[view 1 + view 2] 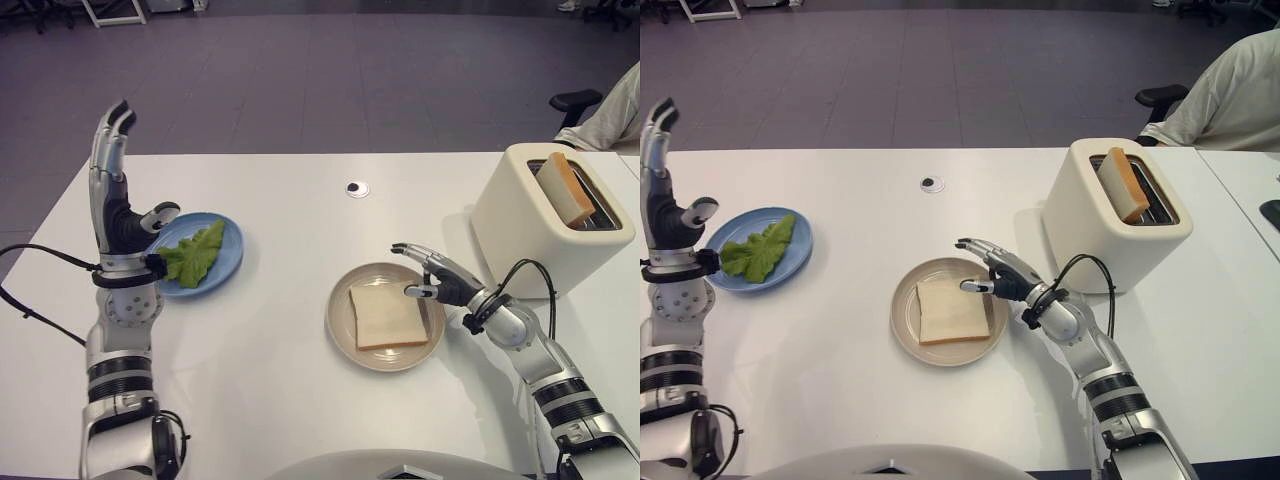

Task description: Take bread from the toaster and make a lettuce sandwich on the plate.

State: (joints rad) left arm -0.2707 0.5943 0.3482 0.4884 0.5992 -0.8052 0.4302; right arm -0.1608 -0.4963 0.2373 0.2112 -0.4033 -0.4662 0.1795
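The right hand (pixel 437 276) is spread open and empty over the right rim of the beige plate (pixel 343 330), where one bread slice (pixel 385 315) lies flat. The left hand (pixel 112 170) stands upright, fingers straight, holding nothing, beside the blue plate (pixel 230 238) of lettuce (pixel 195 253). Another slice (pixel 565 188) sits in the toaster (pixel 520 215) just right of the beige plate on the desk (pixel 280 380).

White table (pixel 300 220), blue plate (pixel 232 245), beige plate (pixel 350 350), toaster (pixel 520 225), small googly eye (pixel 357 188)
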